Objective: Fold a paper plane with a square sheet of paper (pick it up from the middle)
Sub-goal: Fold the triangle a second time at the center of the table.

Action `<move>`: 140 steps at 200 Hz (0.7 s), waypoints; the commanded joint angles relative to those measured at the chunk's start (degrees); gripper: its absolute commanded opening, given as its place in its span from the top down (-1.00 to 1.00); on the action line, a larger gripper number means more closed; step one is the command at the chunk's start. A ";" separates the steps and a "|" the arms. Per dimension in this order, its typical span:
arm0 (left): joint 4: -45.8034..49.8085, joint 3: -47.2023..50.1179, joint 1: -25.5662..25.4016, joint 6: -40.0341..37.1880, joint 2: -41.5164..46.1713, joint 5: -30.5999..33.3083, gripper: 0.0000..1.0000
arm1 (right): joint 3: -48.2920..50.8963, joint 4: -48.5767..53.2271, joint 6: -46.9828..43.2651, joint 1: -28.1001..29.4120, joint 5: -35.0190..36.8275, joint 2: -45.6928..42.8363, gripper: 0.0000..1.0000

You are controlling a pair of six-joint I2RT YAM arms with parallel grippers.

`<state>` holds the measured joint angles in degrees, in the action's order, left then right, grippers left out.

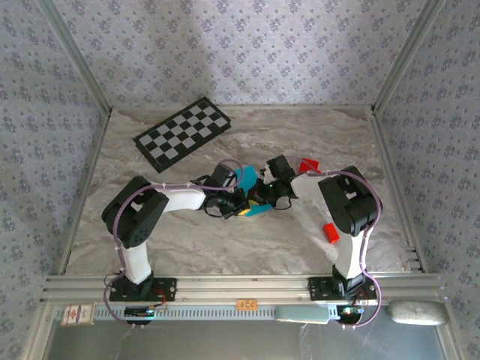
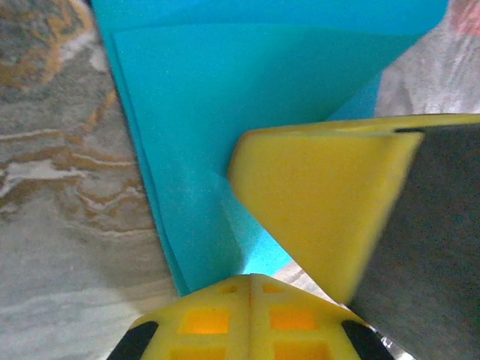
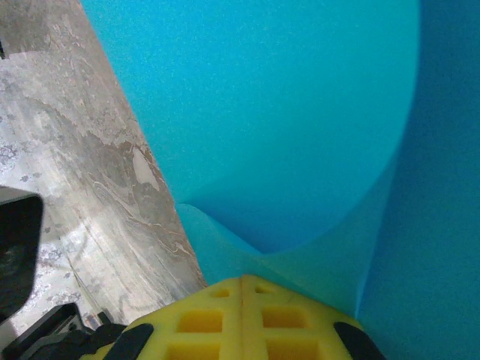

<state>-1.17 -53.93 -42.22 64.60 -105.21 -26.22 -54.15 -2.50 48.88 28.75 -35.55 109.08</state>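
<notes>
The square sheet of paper (image 1: 247, 180) is bright cyan and lies folded in layers at the table's middle, between the two arms. My left gripper (image 1: 240, 205) comes in from the left and is shut on the paper's near tip (image 2: 195, 150); its yellow jaw tips (image 2: 251, 277) meet with no gap. My right gripper (image 1: 265, 196) comes in from the right and is shut on a raised, curled fold of the paper (image 3: 285, 112), jaw tips (image 3: 241, 279) together. The right gripper's yellow finger (image 2: 322, 210) sits on the paper close to my left jaws. No finished paper plane is in view.
A black-and-white checkered board (image 1: 182, 133) lies at the back left. One small red block (image 1: 308, 165) sits behind the right arm, another (image 1: 331, 233) near its elbow. Marbled table (image 1: 225, 247) with metal rails along the sides and patterned walls around.
</notes>
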 commanded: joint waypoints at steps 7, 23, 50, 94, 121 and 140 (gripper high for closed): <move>0.11 -0.13 -0.65 -0.62 -1.97 -0.77 0.93 | 2.46 8.15 1.08 -0.02 7.80 4.92 1.00; 1.73 -0.04 -0.93 -1.33 -2.34 -0.47 0.93 | 2.38 8.21 1.03 -0.11 7.90 4.92 1.00; 7.63 -0.15 -1.56 -4.16 -2.28 0.99 0.94 | 2.32 8.59 0.97 -0.19 8.02 5.09 1.00; 18.03 0.12 -3.86 -9.33 0.03 3.93 0.96 | 2.33 8.65 1.72 -0.51 8.30 5.27 1.00; 24.75 -1.35 -5.07 -13.00 2.74 6.31 0.98 | 2.05 8.09 3.21 -0.48 7.96 5.55 1.00; 26.81 -2.31 -4.82 -13.87 5.51 8.64 0.97 | 1.93 6.99 5.10 -0.46 7.78 5.44 1.00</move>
<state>12.43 -55.72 -46.37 54.46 -102.78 -20.58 -54.28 -2.52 50.57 28.62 -35.62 109.21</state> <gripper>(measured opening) 0.041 0.055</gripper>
